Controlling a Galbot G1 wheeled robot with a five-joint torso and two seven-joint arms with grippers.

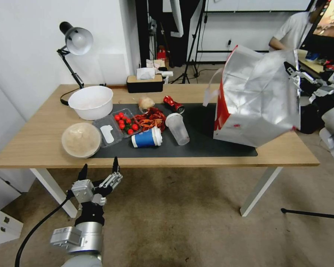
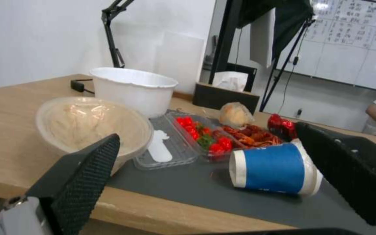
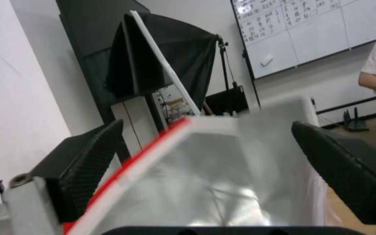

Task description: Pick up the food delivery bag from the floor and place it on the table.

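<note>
Your big white paper food delivery bag (image 1: pixel 256 97), w/ red side panel and silver foil lining showing, sits tilted at the right end of the long light-wood table (image 1: pixel 33 141); its lower corner is over the dark grey mat (image 1: pixel 204 129), but you can't tell if it's resting there or just off the surface. A white loop handle hangs off its left side. The right gripper (image 1: pixel 297 76) is at the bag's upper right edge; in the right wrist view its black ribbed fingers (image 3: pixel 88 156) stand wide apart w/ the foil-lined rim (image 3: pixel 223 156) between them, not pinched. Your left gripper (image 1: pixel 99 168) hovers below the table's near edge, over the stained beige floor (image 1: pixel 182 218), fingers spread apart and holding nothing. On the mat, left of the bag: a clear plastic cup (image 1: pixel 177 128) on its side, a blue paper cup (image 1: pixel 147 137) on its side, a crushed red can (image 1: pixel 173 104), and a clear tray of cherry tomatoes (image 1: pixel 125 121). Further left are a white bowl (image 1: pixel 91 102) and a lidded round container (image 1: pixel 81 139).
</note>
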